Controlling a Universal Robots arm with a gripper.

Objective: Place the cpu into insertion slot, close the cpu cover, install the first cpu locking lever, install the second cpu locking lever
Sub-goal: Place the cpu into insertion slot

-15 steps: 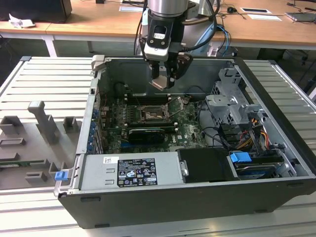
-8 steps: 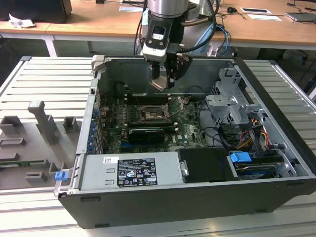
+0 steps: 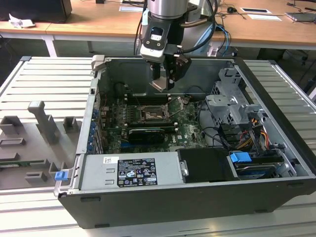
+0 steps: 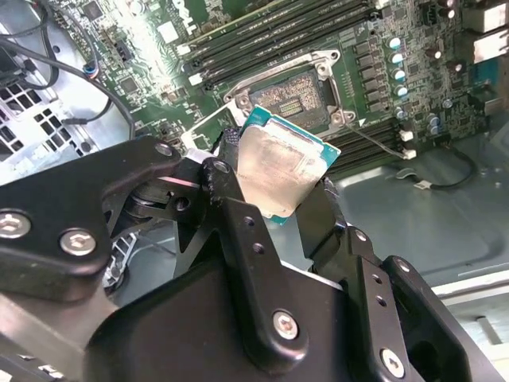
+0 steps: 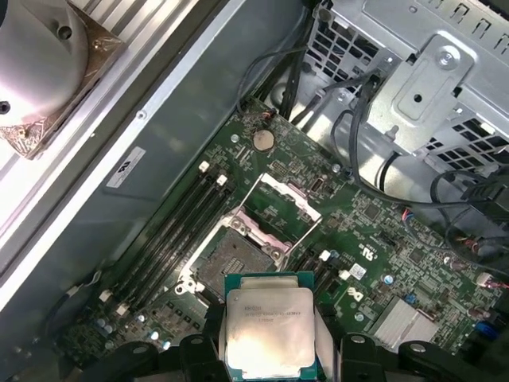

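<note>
My gripper (image 3: 162, 85) hangs inside the open computer case, above the motherboard, shut on the cpu (image 3: 159, 85). In both wrist views the pale square cpu (image 4: 277, 163) (image 5: 269, 326) sits clamped between the black fingers (image 4: 228, 155). Below and slightly ahead of it lies the insertion slot (image 3: 150, 114) (image 4: 297, 95) (image 5: 229, 261), a dark square socket with a metal rim and nothing in it. The cpu cover (image 5: 280, 208) is swung open beside the slot, its window showing green board. The cpu is well above the slot and apart from it.
Memory slots (image 5: 183, 227) run along both sides of the socket. One black bank of them lies in front of it. A metal drive cage (image 3: 229, 106) with loose cables stands at the exterior view's right, and the power supply (image 3: 131, 170) is at the front. Case walls (image 3: 96, 98) enclose the space.
</note>
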